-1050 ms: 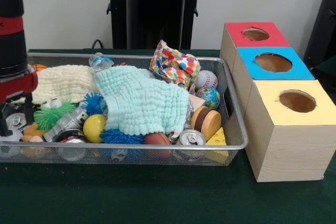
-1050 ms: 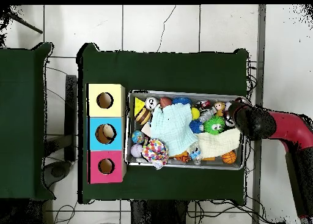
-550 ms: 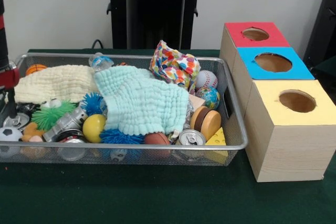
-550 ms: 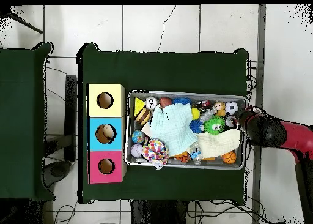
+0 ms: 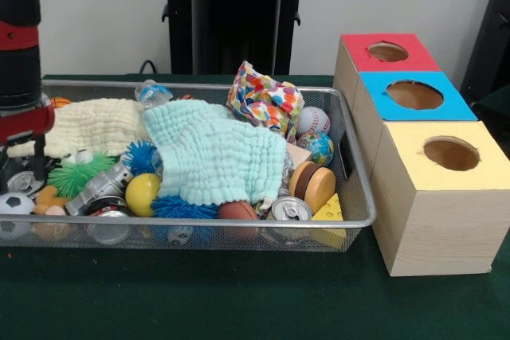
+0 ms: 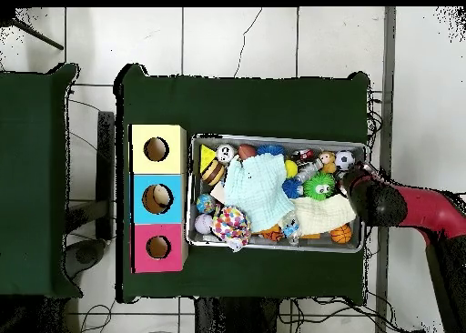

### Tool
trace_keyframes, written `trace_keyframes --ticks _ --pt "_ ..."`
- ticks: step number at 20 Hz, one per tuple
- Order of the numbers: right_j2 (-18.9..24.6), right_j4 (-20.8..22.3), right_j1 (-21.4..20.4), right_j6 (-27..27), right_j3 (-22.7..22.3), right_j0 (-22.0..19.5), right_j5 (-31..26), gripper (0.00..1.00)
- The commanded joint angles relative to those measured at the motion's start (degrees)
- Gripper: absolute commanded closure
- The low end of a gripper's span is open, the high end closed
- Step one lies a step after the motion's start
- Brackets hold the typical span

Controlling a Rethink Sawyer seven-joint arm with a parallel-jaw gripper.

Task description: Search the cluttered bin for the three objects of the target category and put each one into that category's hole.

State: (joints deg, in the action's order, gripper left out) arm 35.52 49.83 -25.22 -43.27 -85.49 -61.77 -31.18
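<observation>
The wire bin [image 5: 362, 197] holds mixed clutter. Balls show among it: a baseball [image 5: 313, 120], a globe ball [image 5: 316, 147], a yellow ball [image 5: 143, 193], a soccer ball [image 5: 14, 205] and a brown football [image 5: 238, 211]. A mint cloth [image 5: 215, 153] and a cream cloth [image 5: 92, 125] cover the middle. My gripper [image 5: 14, 173] hangs low over the bin's left end, beside the soccer ball and a can [image 5: 24, 184]. In the overhead view the gripper [image 6: 348, 178] is at the bin's right end, below the soccer ball [image 6: 345, 158]. It is open.
Three boxes with round holes stand in a row beside the bin: red [image 5: 358, 45], blue [image 5: 450, 105], yellow [image 5: 486, 169]. A colourful bag [image 5: 263, 101], spiky balls [image 5: 80, 174], cans [image 5: 291, 209], a toy burger and a cheese wedge [image 5: 331, 212] crowd the bin.
The arm drew back past the bin's end half a second ago, then came back in over that end. The bin's contents lie as before.
</observation>
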Motion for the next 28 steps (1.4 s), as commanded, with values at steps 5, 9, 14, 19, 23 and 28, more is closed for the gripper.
trace_keyframes --ticks 5,9,14,19,23,28 --pt "-8.6 -8.46 -1.62 -23.84 -2.8 6.81 6.38 0.0" --pt "-8.59 -8.65 2.27 -20.69 1.24 7.08 8.21 0.0" --pt "-7.75 -8.46 5.88 -16.9 6.13 7.19 9.0 0.0" --pt "-4.34 -7.79 8.2 -9.3 11.67 5.13 6.95 0.0" --pt "-3.21 -6.87 9.2 -6.35 14.18 4.42 6.54 0.0" --pt "-2.43 -5.93 10.28 -4.72 14.43 3.48 7.04 0.0"
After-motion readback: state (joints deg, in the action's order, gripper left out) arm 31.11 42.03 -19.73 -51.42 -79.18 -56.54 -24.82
